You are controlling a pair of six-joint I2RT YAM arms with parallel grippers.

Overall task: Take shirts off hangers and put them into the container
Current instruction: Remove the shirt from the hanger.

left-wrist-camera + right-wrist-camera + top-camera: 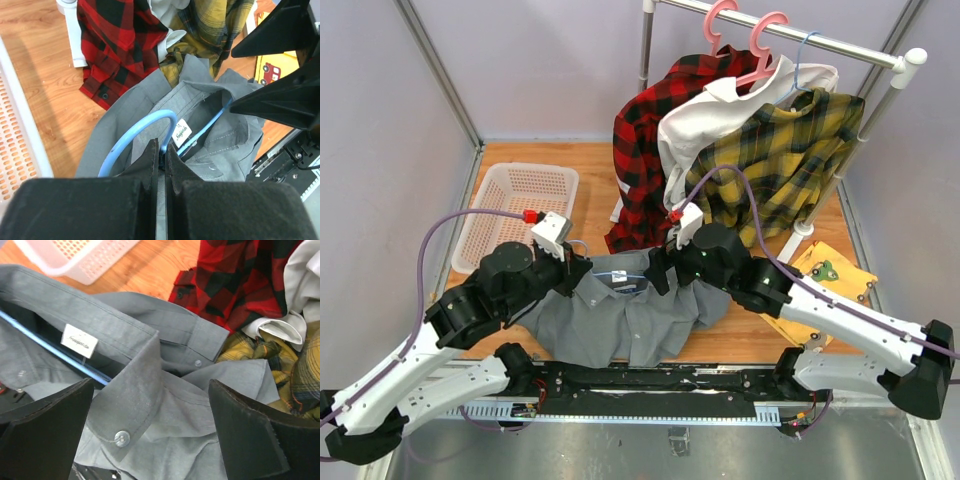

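On the table (592,160), near edge centre, grey shirt (620,322) lies flat, light-blue hanger (131,136) inside its collar. Left gripper (160,151) pinches the hanger hook; right gripper (150,386) spread wide over collar, empty. Risk: pulling hanger drags the unpinned shirt, or wire snags collar. Container (480,200) sits far-left.

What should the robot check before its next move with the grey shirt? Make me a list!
1. Left gripper shut at the blue hanger's hook: ok.
2. Whether it pinches hanger or cloth: cannot tell.
3. Right gripper open over the grey shirt's collar: ok.
4. Hanger out of the shirt: not ok, it sits inside the collar.
5. Shirt in the basket: not ok, it lies on the table.
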